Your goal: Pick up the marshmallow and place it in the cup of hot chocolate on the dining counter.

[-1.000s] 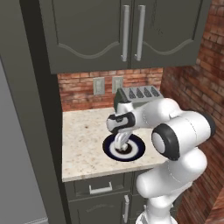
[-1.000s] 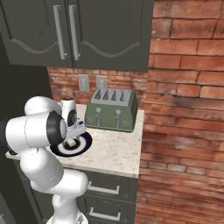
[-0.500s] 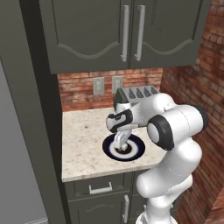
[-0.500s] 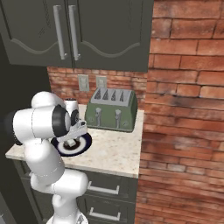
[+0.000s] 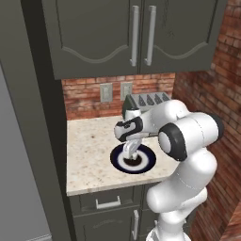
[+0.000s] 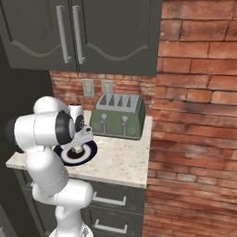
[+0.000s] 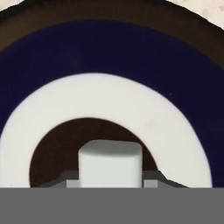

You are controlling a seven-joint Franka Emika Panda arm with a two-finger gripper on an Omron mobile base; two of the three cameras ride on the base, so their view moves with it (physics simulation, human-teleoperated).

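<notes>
The marshmallow, a small white soft-edged block, sits at the dark centre of the round dark-blue-and-white plate. The gripper reaches straight down onto it, and a grey fingertip presses against each side of the block, so it is shut on the marshmallow. In the base views the gripper stands upright over the plate on the short cabinet counter, and the marshmallow shows just below the hand in the right one. The cup of hot chocolate and the dining counter are out of view.
A green toaster stands behind the plate against the brick wall. Dark upper cabinets hang above. The speckled counter has drawers below and a brick side wall on the right.
The hand has shifted a little over the plate's centre, and the elbow has swung forward. The plate and toaster have not moved.
</notes>
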